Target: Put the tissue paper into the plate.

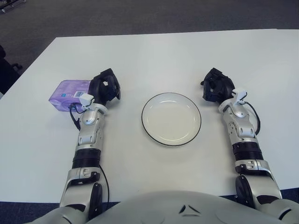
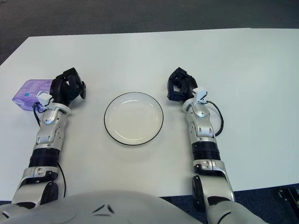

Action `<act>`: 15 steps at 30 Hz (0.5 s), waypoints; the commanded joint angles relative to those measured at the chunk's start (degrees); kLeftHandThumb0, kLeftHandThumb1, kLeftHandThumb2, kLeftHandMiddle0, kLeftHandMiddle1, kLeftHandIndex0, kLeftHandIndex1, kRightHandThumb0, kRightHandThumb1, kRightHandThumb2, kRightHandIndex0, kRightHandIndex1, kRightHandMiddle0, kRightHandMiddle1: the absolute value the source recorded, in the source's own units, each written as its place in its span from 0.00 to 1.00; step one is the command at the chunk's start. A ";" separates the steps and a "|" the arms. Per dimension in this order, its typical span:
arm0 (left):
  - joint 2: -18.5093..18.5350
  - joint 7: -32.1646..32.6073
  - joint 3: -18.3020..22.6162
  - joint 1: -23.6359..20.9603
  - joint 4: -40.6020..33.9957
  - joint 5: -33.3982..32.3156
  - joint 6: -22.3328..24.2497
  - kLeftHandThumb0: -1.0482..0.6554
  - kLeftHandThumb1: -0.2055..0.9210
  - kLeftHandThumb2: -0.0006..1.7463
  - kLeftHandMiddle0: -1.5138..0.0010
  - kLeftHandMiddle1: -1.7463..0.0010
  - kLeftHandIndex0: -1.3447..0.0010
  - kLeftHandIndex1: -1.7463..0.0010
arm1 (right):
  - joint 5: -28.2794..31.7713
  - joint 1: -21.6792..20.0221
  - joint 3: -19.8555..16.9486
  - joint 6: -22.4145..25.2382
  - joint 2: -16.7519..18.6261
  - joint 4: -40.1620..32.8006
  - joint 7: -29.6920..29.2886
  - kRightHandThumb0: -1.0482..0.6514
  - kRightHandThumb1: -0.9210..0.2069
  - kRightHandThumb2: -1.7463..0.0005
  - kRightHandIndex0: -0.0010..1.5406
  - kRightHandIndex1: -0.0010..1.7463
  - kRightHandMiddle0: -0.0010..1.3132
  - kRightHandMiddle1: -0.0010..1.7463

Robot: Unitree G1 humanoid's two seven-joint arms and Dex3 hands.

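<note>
A purple tissue pack lies on the white table at the left. My left hand sits just to the right of the pack, against its right edge. Its dark fingers are loosely spread and do not close around the pack. An empty white plate with a thin dark rim stands in the middle of the table, between my two arms. My right hand shows to the right of the plate near its upper edge, with relaxed fingers holding nothing.
The white table stretches far back behind the plate. Its left edge runs diagonally close to the tissue pack. Dark carpet floor lies beyond the far edge.
</note>
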 commanded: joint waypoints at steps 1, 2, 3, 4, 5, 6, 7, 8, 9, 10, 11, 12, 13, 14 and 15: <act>-4.77 -0.22 -0.92 11.62 5.98 -0.73 0.03 0.37 0.86 0.54 0.12 0.00 0.27 0.00 | 0.58 7.46 0.24 2.80 3.88 5.19 -0.16 0.34 0.52 0.26 0.82 1.00 0.46 1.00; -4.81 -0.23 -0.93 11.72 5.59 -0.83 0.12 0.37 0.86 0.54 0.12 0.00 0.27 0.00 | 0.55 7.46 0.26 2.78 3.87 5.19 -0.16 0.34 0.52 0.26 0.82 1.00 0.46 1.00; -4.83 -0.23 -0.95 11.79 5.32 -0.90 0.18 0.37 0.86 0.54 0.12 0.00 0.27 0.00 | 0.53 7.47 0.27 2.76 3.86 5.19 -0.16 0.34 0.52 0.26 0.82 1.00 0.46 1.00; -4.88 -0.14 -1.01 11.95 4.84 -0.88 0.19 0.37 0.86 0.54 0.12 0.00 0.28 0.00 | 0.48 7.48 0.30 2.69 3.83 5.20 -0.14 0.34 0.52 0.26 0.82 1.00 0.46 1.00; -4.91 -0.06 -1.06 12.07 4.51 -0.86 0.19 0.37 0.86 0.54 0.12 0.00 0.28 0.00 | 0.45 7.49 0.33 2.64 3.81 5.21 -0.11 0.34 0.52 0.26 0.82 1.00 0.46 1.00; -4.94 0.08 -1.17 12.26 4.01 -0.73 0.12 0.37 0.86 0.54 0.12 0.00 0.28 0.00 | 0.41 7.49 0.36 2.56 3.79 5.24 -0.06 0.34 0.52 0.26 0.82 1.00 0.46 1.00; -4.96 0.19 -1.24 12.40 3.66 -0.63 0.08 0.37 0.86 0.54 0.12 0.00 0.28 0.00 | 0.39 7.49 0.37 2.50 3.77 5.26 -0.02 0.34 0.52 0.26 0.82 1.00 0.46 1.00; -4.97 0.43 -1.43 12.74 2.66 -0.36 -0.01 0.37 0.86 0.54 0.13 0.00 0.28 0.00 | 0.37 7.48 0.40 2.39 3.74 5.33 0.06 0.34 0.52 0.26 0.82 1.00 0.45 1.00; -4.97 0.60 -1.56 12.99 1.93 -0.16 -0.05 0.37 0.85 0.54 0.13 0.00 0.28 0.00 | 0.35 7.47 0.42 2.32 3.72 5.38 0.11 0.34 0.52 0.26 0.82 1.00 0.45 1.00; -4.98 0.75 -1.69 13.22 1.17 0.02 -0.14 0.37 0.85 0.54 0.13 0.00 0.28 0.00 | 0.32 7.46 0.43 2.28 3.70 5.42 0.14 0.34 0.52 0.26 0.82 1.00 0.45 1.00; -4.98 0.85 -1.77 13.38 0.66 0.14 -0.18 0.37 0.85 0.54 0.13 0.00 0.28 0.00 | 0.30 7.45 0.44 2.26 3.69 5.45 0.16 0.34 0.52 0.26 0.82 1.00 0.45 1.00; -4.94 0.95 -1.85 13.59 -0.15 0.28 -0.26 0.37 0.85 0.54 0.13 0.00 0.28 0.00 | 0.23 7.46 0.49 2.27 3.71 5.46 0.09 0.34 0.52 0.26 0.82 1.00 0.45 1.00; -4.90 1.03 -1.91 13.75 -0.76 0.37 -0.28 0.37 0.85 0.54 0.13 0.00 0.28 0.00 | 0.17 7.47 0.52 2.27 3.73 5.47 0.04 0.34 0.52 0.26 0.82 1.00 0.45 1.00; -4.81 1.27 -2.09 14.09 -2.33 0.59 0.03 0.37 0.84 0.54 0.13 0.00 0.28 0.00 | 0.11 7.48 0.55 2.35 3.74 5.44 -0.06 0.34 0.52 0.26 0.82 1.00 0.45 1.00; -4.74 1.44 -2.23 14.34 -3.45 0.74 0.28 0.37 0.84 0.54 0.13 0.00 0.27 0.00 | 0.07 7.48 0.57 2.39 3.74 5.42 -0.12 0.34 0.52 0.26 0.82 1.00 0.45 1.00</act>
